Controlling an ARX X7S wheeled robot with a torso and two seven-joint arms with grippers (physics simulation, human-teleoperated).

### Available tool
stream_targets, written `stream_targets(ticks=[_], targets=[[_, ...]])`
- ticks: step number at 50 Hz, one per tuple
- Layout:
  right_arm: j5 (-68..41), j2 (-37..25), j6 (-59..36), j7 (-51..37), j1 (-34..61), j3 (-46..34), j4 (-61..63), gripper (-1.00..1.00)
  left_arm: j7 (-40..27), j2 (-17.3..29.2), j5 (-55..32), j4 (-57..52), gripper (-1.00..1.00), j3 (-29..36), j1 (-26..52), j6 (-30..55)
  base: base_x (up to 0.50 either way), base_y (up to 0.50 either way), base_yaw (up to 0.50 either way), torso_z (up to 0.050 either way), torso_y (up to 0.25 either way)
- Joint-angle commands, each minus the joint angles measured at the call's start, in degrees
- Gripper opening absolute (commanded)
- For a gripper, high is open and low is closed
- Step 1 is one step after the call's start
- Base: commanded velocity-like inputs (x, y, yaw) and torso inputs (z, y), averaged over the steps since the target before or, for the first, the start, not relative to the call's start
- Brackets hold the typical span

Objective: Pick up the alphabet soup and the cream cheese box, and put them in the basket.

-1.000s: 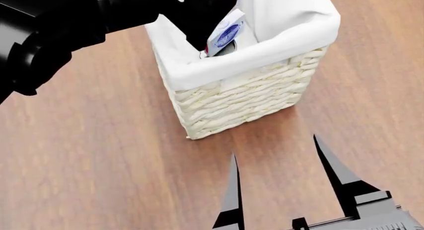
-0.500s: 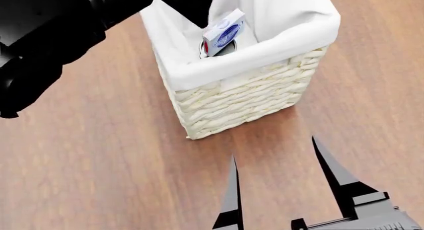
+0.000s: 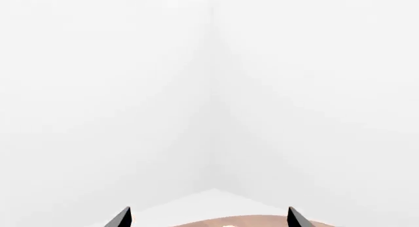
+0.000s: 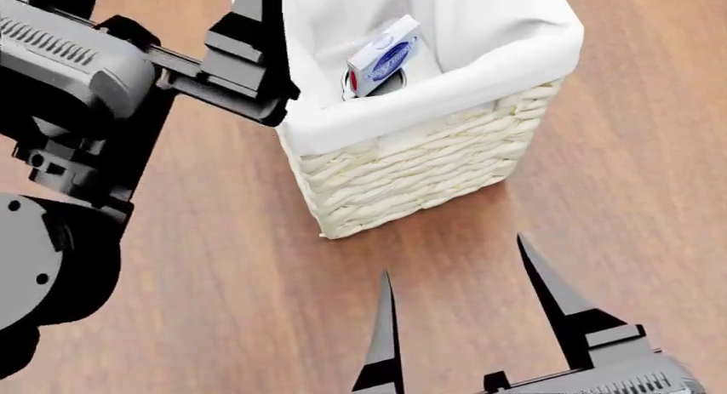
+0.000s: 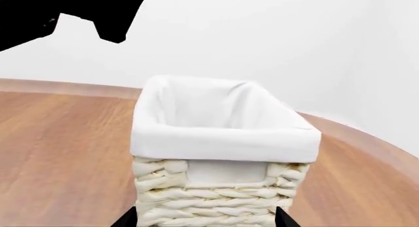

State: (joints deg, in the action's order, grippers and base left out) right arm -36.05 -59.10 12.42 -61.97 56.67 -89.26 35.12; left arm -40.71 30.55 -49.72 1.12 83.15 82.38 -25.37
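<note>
The cream-white wicker basket (image 4: 420, 168) with a white cloth lining stands on the wooden floor. Inside it the cream cheese box (image 4: 386, 54) leans tilted, its blue oval logo showing. Under the box a round grey rim (image 4: 384, 86) shows, apparently the alphabet soup can; its label is hidden. My left gripper (image 3: 208, 219) is open and holds nothing, raised at the basket's left side with one finger (image 4: 257, 28) by the rim. My right gripper (image 4: 455, 258) is open in front of the basket (image 5: 216, 138), apart from it.
Wooden floor (image 4: 227, 266) lies all around the basket. White walls (image 5: 275, 36) close the space behind it. My left arm's grey body (image 4: 68, 71) fills the head view's left side.
The left gripper has drawn back from over the basket, up and to the left, leaving the cream cheese box inside. The right gripper has shifted slightly.
</note>
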Motion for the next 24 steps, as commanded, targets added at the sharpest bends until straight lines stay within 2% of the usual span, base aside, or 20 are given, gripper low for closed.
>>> stream_targets(ticks=[1,5,24], targets=[[-0.32,1.43,1.17,1.29,-0.58,0.06,-1.53,1.0,-17.53,7.51,14.87,-19.4,1.0,1.34,-6.71,-1.74,0.0,0.0,0.0,0.0,0.0],[-0.48,1.9,1.44,1.61,-0.77,0.1,-2.13,1.0,-19.03,8.82,16.88,-22.94,1.0,2.2,-8.26,-1.35,0.0,0.0,0.0,0.0,0.0],[-0.9,2.77,2.14,2.85,-1.06,0.48,-3.61,1.0,-18.28,8.84,16.44,-21.66,1.0,1.73,-9.36,-2.22,0.0,0.0,0.0,0.0,0.0]])
